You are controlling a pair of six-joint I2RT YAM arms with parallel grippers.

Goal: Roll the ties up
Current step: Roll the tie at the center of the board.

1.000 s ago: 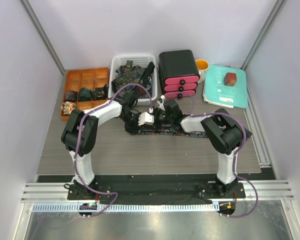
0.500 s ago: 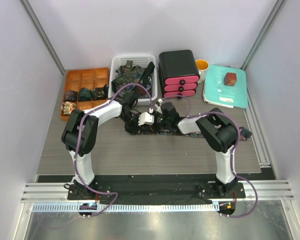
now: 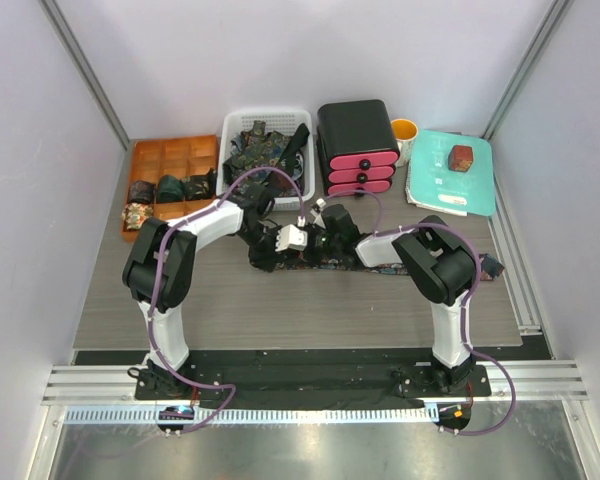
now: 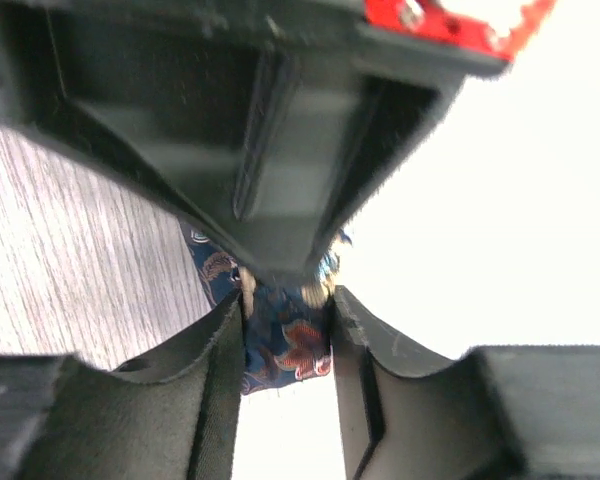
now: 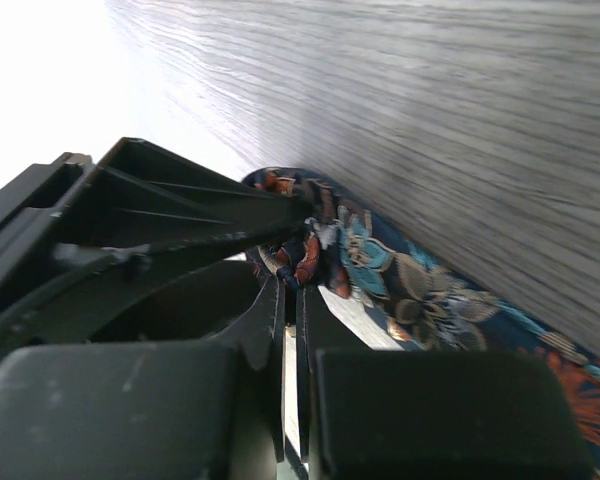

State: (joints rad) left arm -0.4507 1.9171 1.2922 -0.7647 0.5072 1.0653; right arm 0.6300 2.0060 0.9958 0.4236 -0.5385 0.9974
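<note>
From above, the tie's (image 3: 385, 268) left end is hidden under the left pincer (image 3: 270, 252) and the right pincer (image 3: 315, 240). In the left wrist view a blurred black shape (image 4: 260, 120) fills the top and glare whites out the right. Only a patch of tie shows, and whether the left pincer grips it is unclear.

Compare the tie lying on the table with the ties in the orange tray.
The table tie lies stretched out flat; the tray ties are wound into rolls. The table tie is pinched by the right gripper; the tray ties sit untouched in the tray. Both are dark patterned fabric.
</note>
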